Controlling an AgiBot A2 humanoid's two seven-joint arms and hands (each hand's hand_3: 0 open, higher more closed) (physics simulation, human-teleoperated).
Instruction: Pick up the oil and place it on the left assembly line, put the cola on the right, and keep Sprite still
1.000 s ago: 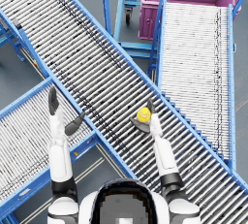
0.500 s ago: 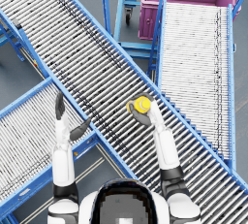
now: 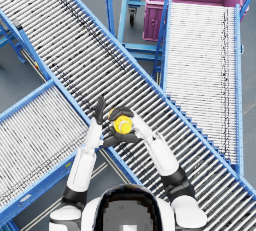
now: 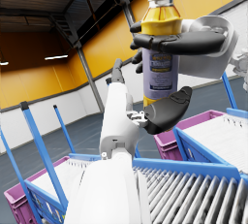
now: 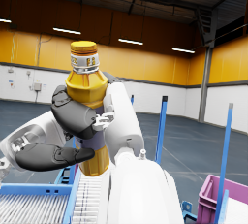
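A tall oil bottle (image 5: 87, 87) is held upright in mid-air above the long slanted roller conveyor (image 3: 75, 50), in front of the robot's chest. The right robot hand (image 5: 77, 114) grasps it, fingers wrapped round its shoulder. The left robot hand (image 4: 164, 111) is released, fingers spread, close by the bottle's base; whether it touches cannot be told. This looks like a hand-over towards the left assembly line (image 3: 35, 130). The main risk is that the right robot hand lets go before the left closes, so the bottle drops onto the rollers and rolls away. It is also tall and narrow, so it could tip when set on rollers. The bottle is clear plastic full of amber-yellow oil, with a yellow screw cap and a pale lilac label round its middle.
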